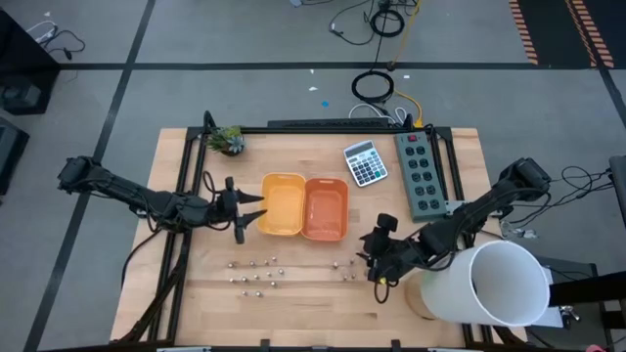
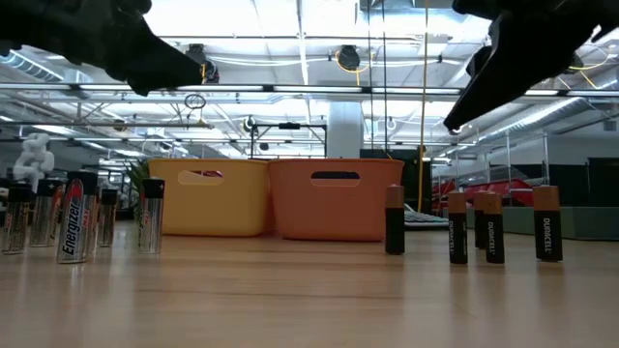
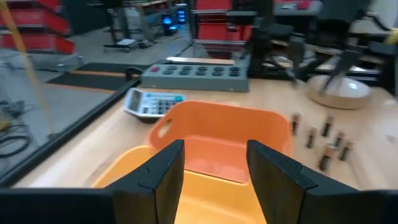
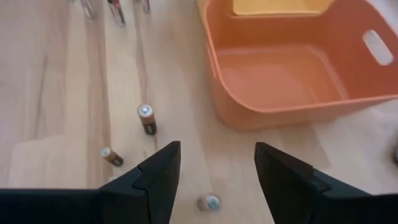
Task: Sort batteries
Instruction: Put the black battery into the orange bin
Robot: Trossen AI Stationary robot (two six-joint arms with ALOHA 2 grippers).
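You had both arms low over the wooden surface (image 1: 196, 293) at this moment, and neither carried anything. The left gripper (image 1: 256, 219) hung at the outer edge of the yellow tray (image 1: 284, 203), its jaws apart and empty, with the tray's open top straight ahead of it in the left wrist view. The right gripper (image 1: 370, 262) stood just in front of the orange tray (image 1: 326, 207), jaws likewise apart and empty, above the dark copper-topped batteries (image 4: 147, 118) that stood upright near that tray's front corner. The silvery Energizer batteries (image 2: 72, 217) stood in a loose cluster farther along the front of the surface, on the left arm's side, well apart from the dark group; both trays looked bare inside as far as the views showed. The step in hand, as I judged it, was a pick from the dark group by the right arm. To do it well, you needed to centre the open jaws over a single battery, the one nearest the tray (image 4: 211, 202) sat almost between them, and come straight down so that the neighbours were not knocked over. They were slim and upright, so a sideways brush would likely have toppled and rolled them. You would have done best to close on the body, not the cap, lift clear of the tray wall, then release low inside.
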